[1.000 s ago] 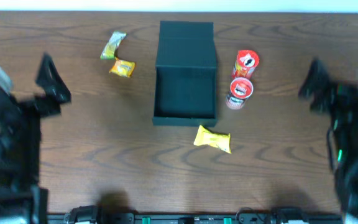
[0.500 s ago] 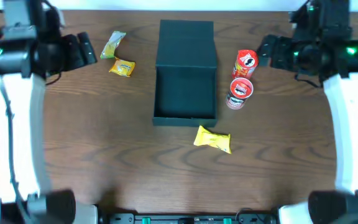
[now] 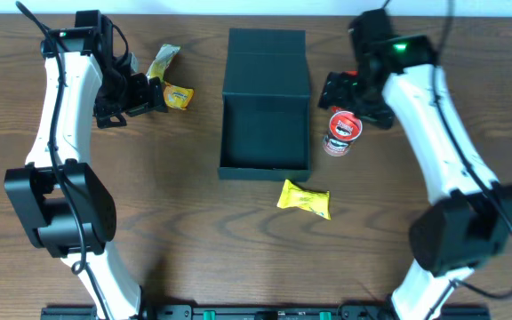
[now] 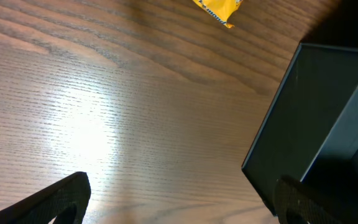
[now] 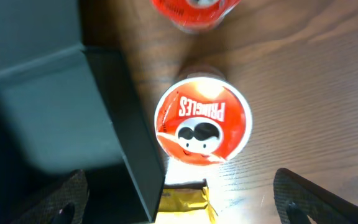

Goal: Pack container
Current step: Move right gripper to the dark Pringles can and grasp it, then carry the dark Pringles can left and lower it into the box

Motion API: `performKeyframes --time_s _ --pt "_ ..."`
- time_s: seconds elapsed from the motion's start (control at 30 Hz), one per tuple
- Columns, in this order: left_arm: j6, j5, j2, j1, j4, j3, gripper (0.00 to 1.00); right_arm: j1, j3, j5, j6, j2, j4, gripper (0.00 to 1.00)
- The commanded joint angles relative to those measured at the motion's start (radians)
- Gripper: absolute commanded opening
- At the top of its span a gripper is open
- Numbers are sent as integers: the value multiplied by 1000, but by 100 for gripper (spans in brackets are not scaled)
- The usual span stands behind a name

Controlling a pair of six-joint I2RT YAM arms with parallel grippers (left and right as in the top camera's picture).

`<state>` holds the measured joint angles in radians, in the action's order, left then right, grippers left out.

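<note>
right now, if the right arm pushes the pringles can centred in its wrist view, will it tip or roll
The Pringles can stands upright, lid up, beside the container, so a low push would likely slide it; a high one may tip it. On its side, the round body would probably roll. It looks small, probably light.

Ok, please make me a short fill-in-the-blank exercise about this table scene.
1. The lid of the container is ___.
2. The red can in the right wrist view reads ___.
3. The lone packet nearest the container is ___.
4. The left tool holds ___.
Missing words: open; Pringles; yellow; nothing.
</note>
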<state>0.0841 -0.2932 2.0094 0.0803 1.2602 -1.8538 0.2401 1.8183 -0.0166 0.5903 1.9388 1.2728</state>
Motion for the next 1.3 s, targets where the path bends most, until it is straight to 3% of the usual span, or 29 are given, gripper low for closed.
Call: performKeyframes --time_s 0.0,0.13,0.37,0.53,0.83,1.0,1.17,1.27 --pt "-10 -14 -9 -2 7 -15 95 30 -4 -114 72 60 6 94" --pt "-10 -14 -9 -2 17 -15 95 38 -64 -200 131 69 -19 97" --pt "-10 -14 -9 -2 19 -15 96 13 -194 -114 47 69 -176 99" --pt "-1 -14 -9 -2 23 -15 95 -6 -267 -54 21 69 -284 92" --pt "18 -14 -9 -2 24 -15 95 -13 -267 -45 0 68 -310 91" --pt "28 -14 -9 -2 23 -15 95 -21 -267 -43 0 68 -313 71" --pt "28 -14 -9 -2 23 -15 95 -40 -266 -42 0 68 -313 65" --pt "28 -14 -9 -2 23 -15 95 -45 -259 -30 -1 68 -312 68"
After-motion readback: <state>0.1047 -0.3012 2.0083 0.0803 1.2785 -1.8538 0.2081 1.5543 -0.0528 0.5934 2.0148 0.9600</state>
